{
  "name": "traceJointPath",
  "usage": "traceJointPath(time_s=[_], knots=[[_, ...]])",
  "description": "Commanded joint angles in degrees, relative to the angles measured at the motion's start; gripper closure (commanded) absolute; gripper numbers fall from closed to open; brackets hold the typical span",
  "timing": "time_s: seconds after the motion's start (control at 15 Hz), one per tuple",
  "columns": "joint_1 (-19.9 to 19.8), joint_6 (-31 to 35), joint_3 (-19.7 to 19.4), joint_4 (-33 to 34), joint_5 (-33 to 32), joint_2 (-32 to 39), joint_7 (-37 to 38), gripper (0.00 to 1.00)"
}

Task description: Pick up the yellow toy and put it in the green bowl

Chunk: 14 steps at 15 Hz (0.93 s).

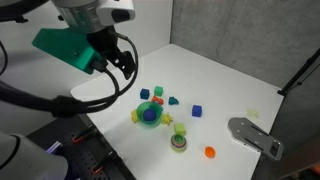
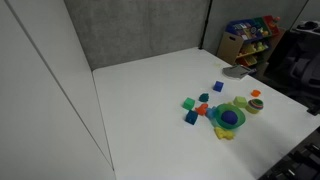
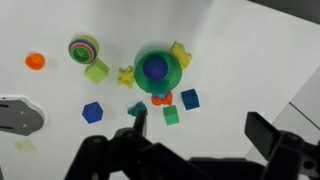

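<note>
The green bowl (image 3: 170, 76) stands among the toys with a blue ball inside; it shows in both exterior views (image 1: 141, 112) (image 2: 221, 109). A bright yellow toy (image 3: 181, 55) lies against its rim, also seen in an exterior view (image 1: 137, 115). A second yellow piece (image 3: 126, 77) lies on the bowl's other side (image 1: 168, 120). My gripper (image 3: 203, 125) is open and empty. It hangs well above the table, off to the side of the toys (image 1: 122, 62). It is out of view in the second exterior frame.
Around the bowl lie a lime piece (image 3: 97, 71), a striped ring stack (image 3: 81, 48), an orange disc (image 3: 36, 61), two blue cubes (image 3: 189, 98) (image 3: 92, 112), a green cube (image 3: 171, 116), and a grey flat object (image 3: 15, 115).
</note>
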Motion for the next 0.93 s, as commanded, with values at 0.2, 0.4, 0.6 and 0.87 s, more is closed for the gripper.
traceJointPath(time_s=[0.2,0.4,0.6,0.87], knots=[[-0.4,-0.1,0.4,0.1,0.4,0.1,-0.3,0.00],[0.0,0.2,1.8,0.4,0.9,2.4,1.9,0.00],[0.2,1.4,3.7,-0.3,1.3,5.2,4.4,0.00],[0.7,4.6,6.4,-2.3,2.6,9.9,7.9,0.00]])
